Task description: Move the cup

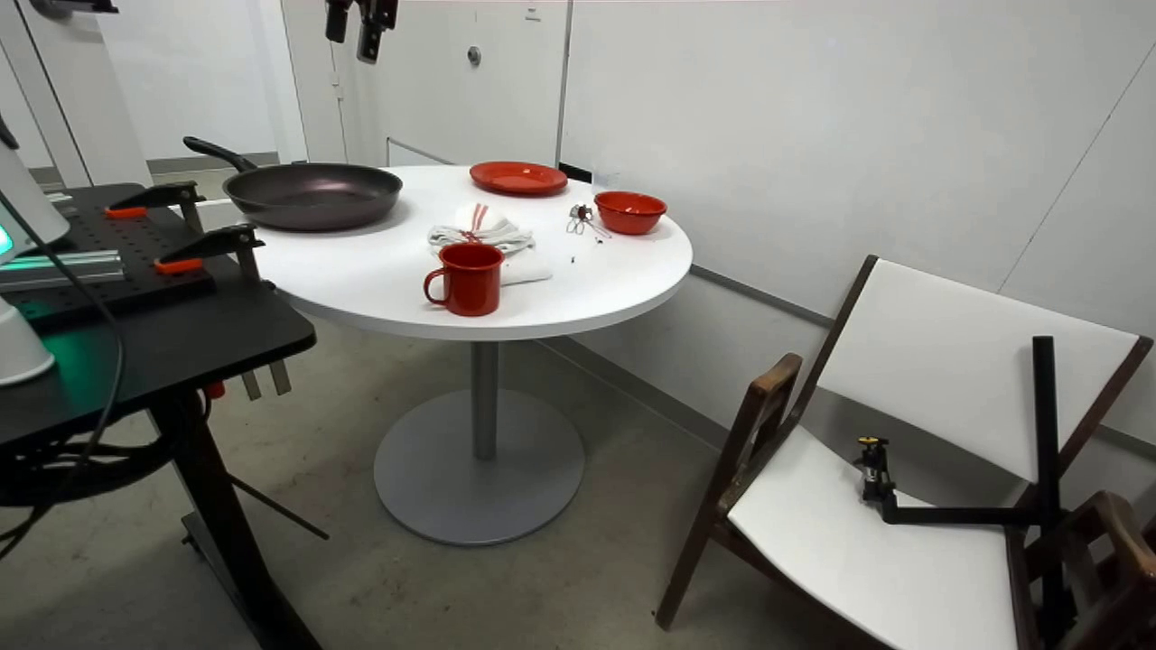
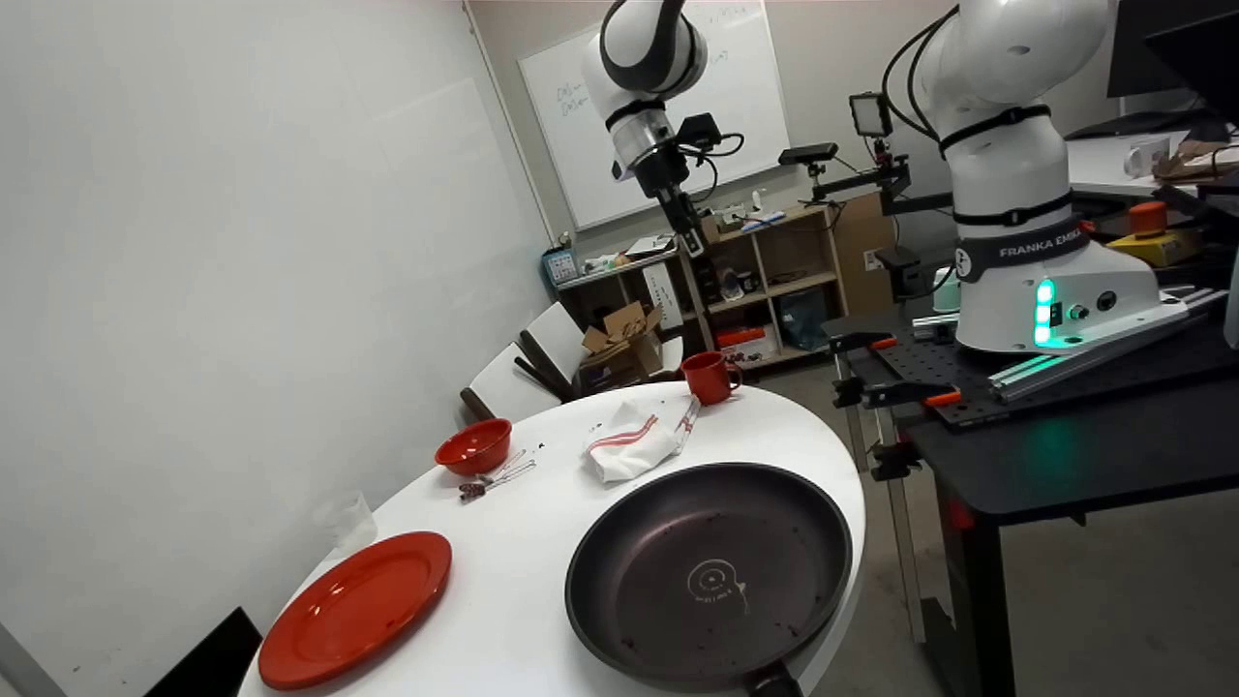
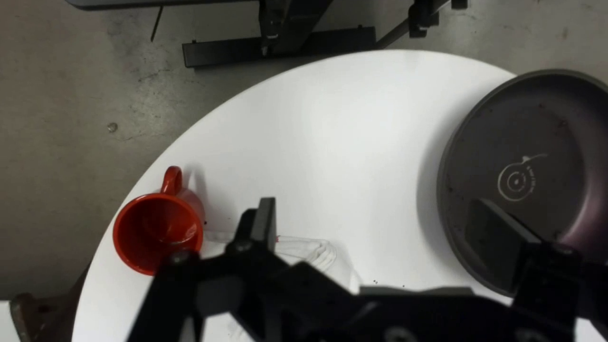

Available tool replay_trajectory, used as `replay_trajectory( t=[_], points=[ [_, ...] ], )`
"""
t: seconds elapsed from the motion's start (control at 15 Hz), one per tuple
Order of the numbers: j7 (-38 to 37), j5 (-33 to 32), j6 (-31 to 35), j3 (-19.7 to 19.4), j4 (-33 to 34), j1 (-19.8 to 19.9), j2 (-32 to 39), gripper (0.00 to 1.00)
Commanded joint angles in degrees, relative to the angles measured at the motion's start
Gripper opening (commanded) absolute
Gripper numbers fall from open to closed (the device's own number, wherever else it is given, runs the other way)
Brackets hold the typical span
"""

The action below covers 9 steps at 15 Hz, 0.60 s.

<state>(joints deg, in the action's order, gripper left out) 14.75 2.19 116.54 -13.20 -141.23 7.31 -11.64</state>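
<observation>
The cup is a red mug (image 1: pixel 471 282) standing upright near the edge of the round white table (image 1: pixel 361 262). It also shows in an exterior view (image 2: pixel 709 378), beside the folded cloth. In the wrist view the cup (image 3: pixel 158 228) is at the left, its handle toward the top; part of its lower rim is hidden by the gripper. My gripper (image 3: pixel 375 213) is open and empty, high above the table. Its left finger is to the right of the cup in the picture, and its right finger overlaps the pan. The gripper shows in both exterior views (image 1: pixel 353 43) (image 2: pixel 697 252), apart from everything.
A white cloth with red stripes (image 2: pixel 629 445) lies beside the cup. A large dark pan (image 1: pixel 312 194), a red plate (image 2: pixel 355 610), a red bowl (image 1: pixel 629 214), small metal utensils (image 2: pixel 489 481) and a translucent container (image 2: pixel 353 523) are on the table. A wall stands close behind.
</observation>
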Motion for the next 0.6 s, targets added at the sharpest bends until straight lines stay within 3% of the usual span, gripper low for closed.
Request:
replay_trajectory(
  t=[0.0,0.27,0.53],
  points=[
    [0.8,4.0,7.9,-0.6,1.3,1.1,7.0,1.0],
    [1.0,7.0,16.5,-0.2,2.2,2.4,13.6,1.0],
    [-0.6,7.1,20.3,0.2,2.8,3.8,17.3,1.0]
  ],
)
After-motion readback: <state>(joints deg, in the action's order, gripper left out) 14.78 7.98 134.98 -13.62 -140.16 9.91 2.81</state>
